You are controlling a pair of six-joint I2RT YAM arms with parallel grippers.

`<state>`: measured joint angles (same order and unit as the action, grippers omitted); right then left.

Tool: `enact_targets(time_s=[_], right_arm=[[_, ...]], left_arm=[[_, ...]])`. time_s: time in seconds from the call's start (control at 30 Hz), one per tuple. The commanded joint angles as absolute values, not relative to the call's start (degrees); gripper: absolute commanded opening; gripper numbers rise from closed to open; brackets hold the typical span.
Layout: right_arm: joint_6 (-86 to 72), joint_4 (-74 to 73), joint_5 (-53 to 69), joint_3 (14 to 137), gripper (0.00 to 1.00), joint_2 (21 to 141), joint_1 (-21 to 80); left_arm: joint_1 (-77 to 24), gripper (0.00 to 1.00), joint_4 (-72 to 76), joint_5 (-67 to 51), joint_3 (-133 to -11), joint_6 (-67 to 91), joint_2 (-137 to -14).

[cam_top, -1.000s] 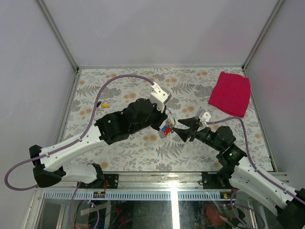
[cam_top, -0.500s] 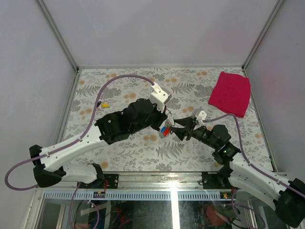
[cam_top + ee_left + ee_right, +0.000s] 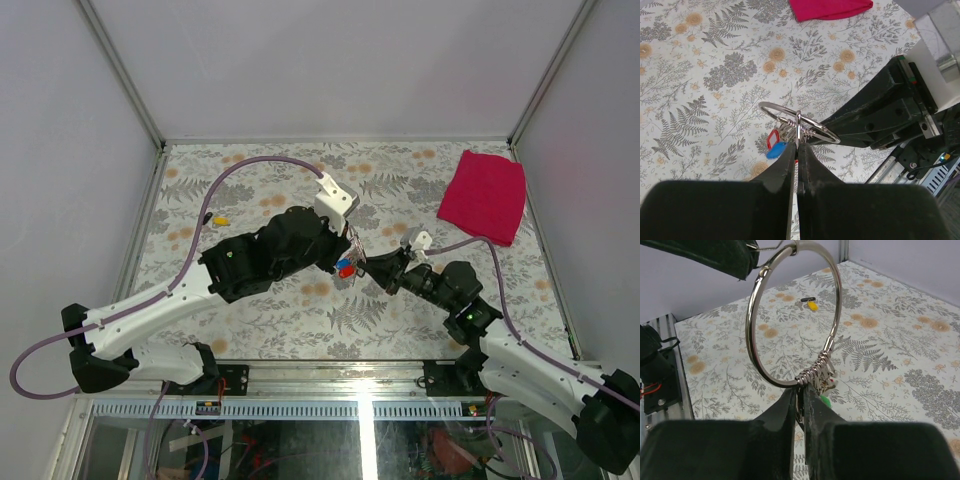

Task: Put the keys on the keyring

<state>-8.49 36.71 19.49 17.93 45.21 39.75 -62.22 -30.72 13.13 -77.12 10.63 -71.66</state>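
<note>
The left gripper (image 3: pixel 796 148) is pinched tight on the thin silver wire keyring (image 3: pixel 840 295), and the right gripper (image 3: pixel 801 396) clamps its opposite side above the floral tabletop (image 3: pixel 700 75). Small red- and blue-headed metal keys (image 3: pixel 776 150) hang just beside the left gripper's tips. A yellow-headed key (image 3: pixel 811 304) lies well beyond both.
</note>
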Motion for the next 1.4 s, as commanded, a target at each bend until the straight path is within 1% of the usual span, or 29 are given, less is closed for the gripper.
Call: enact_targets(time_s=[0.0,0.07,0.4,0.47,0.5,0.57,0.7,0.8,0.87,0.97,1.17,1.37], right_arm=[[-7.67,35.69,21.19,19.69,0.03,42.0,39.9],[-7.39,33.04,21.79,20.26,0.0,41.07,39.87],[-9.3,17.96,25.24,25.32,0.0,37.46,39.9],[-9.27,13.26,26.2,27.54,0.0,37.37,39.9],[-8.77,10.91,26.36,28.6,0.0,37.23,39.9],[-5.96,6.69,25.86,30.46,0.0,36.3,39.9],[0.89,-0.87,23.11,33.31,0.0,33.97,39.89],[6.57,-6.21,21.87,35.87,0.0,33.28,39.9],[10.2,-9.26,21.19,37.32,0.0,33.32,39.89],[15.05,-12.2,21.05,38.93,0.0,33.77,39.9],[24.55,-13.5,21.26,40.34,0.0,33.24,39.85],[30.21,-14.01,21.44,41.7,0.0,32.68,39.85]], left_arm=[[-62.2,0.0,-28.65,15.32,-78.64,10.72,-70.52],[-62.19,0.0,-28.65,15.82,-78.34,10.58,-70.26],[-62.18,0.0,-27.86,16.71,-75.14,8.97,-68.4],[-62.19,0.02,-26.59,15.91,-73.63,8.44,-67.34],[-62.2,0.04,-25.77,15.5,-72.55,8.17,-66.62],[-62.17,0.13,-23.86,13.77,-70.35,7.73,-64.88],[-62.2,0.33,-20.07,10.25,-65.84,6.44,-60.78],[-62.18,0.46,-18.07,8.1,-63.9,5.65,-57.38],[-62.2,0.53,-16.4,7.05,-62.78,5.09,-55.66],[-62.15,0.57,-14.27,4.86,-61.37,4.32,-53.99],[-62.17,0.63,-9.5,-1.21,-58.53,3.01,-55.0],[-62.14,0.69,-4.36,-1.51,-56.21,3.79,-56.9]])
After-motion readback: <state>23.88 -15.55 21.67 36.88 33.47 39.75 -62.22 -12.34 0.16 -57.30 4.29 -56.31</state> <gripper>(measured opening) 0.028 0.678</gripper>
